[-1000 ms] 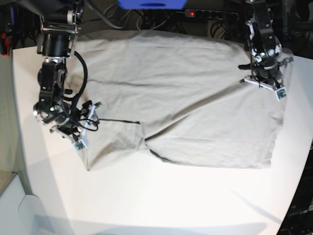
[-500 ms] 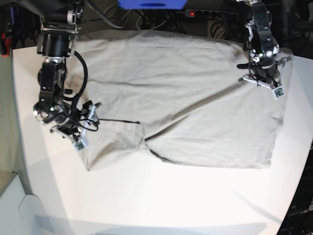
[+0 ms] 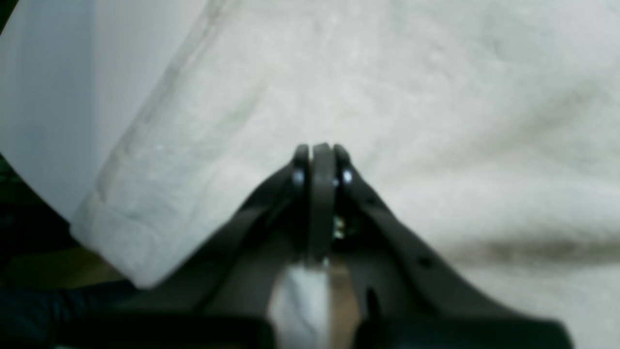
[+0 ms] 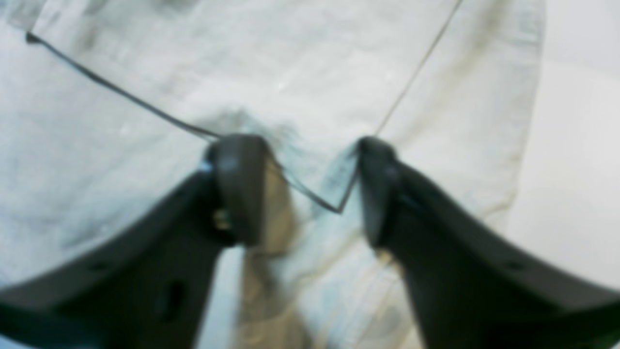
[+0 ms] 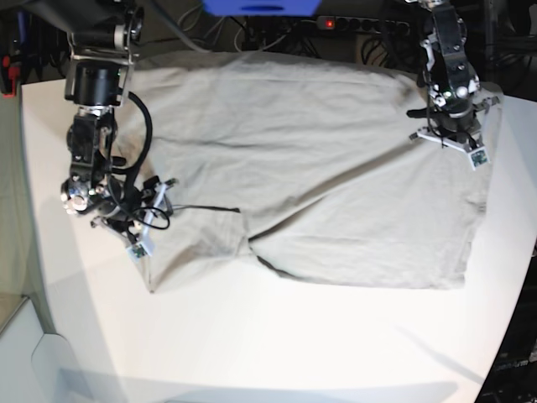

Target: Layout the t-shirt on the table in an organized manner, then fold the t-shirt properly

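The beige-grey t-shirt (image 5: 310, 168) lies spread across the white table (image 5: 277, 344), with a creased fold near its lower left sleeve. My right gripper (image 5: 143, 227) rests on that sleeve at the shirt's left edge. In the right wrist view it (image 4: 305, 160) is open, its fingers (image 4: 237, 184) straddling a raised pucker of t-shirt (image 4: 145, 97) beside a dark seam line. My left gripper (image 5: 453, 138) sits on the shirt's far right part. Seen from the left wrist, it (image 3: 317, 148) is shut, tips against the t-shirt (image 3: 436, 97) near a hemmed corner; pinched cloth cannot be told.
A power strip (image 5: 361, 25), cables and a blue object (image 5: 260, 7) lie behind the table's back edge. The table's curved edge (image 5: 512, 336) runs down the right side. Bare table (image 4: 571, 145) shows beside the sleeve, and dark floor (image 3: 29, 271) past the corner.
My right gripper's jaws have drawn closer together over the sleeve, and that arm has shifted slightly. The left gripper has edged a little toward the back and stays shut.
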Available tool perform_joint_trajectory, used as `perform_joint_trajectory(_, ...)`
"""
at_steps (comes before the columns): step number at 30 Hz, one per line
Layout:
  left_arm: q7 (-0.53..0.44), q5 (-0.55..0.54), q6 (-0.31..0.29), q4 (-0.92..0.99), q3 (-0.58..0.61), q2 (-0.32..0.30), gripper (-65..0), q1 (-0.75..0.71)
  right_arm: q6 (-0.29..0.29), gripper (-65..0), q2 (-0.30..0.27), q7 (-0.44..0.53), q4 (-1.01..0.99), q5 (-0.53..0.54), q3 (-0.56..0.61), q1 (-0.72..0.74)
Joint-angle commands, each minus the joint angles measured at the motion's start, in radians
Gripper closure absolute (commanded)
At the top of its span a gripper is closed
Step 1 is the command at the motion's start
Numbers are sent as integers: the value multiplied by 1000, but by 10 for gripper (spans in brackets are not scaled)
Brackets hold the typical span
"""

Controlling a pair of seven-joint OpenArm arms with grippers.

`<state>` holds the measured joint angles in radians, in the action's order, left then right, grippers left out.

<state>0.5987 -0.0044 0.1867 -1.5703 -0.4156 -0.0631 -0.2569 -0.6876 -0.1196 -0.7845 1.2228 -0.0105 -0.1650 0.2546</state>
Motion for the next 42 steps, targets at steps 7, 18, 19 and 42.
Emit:
perform_joint_trajectory(7,-20,5,7,-15,-2,-7,-14,5,-11,-12,-5,-8,10,4,0,32)
perform_joint_trajectory(18,-20,5,7,-14,-2,-7,-14,5,-11,0,-7,-10,21,4,2,81)
perform_joint_trajectory(19,-20,5,7,-14,-2,-8,-14,5,-11,0,-7,-10,33,4,2,87)
perform_joint_trajectory(42,-20,10,7,-12,-2,-10,-14,18,-11,-240,-5,-16,122,4,2,64)
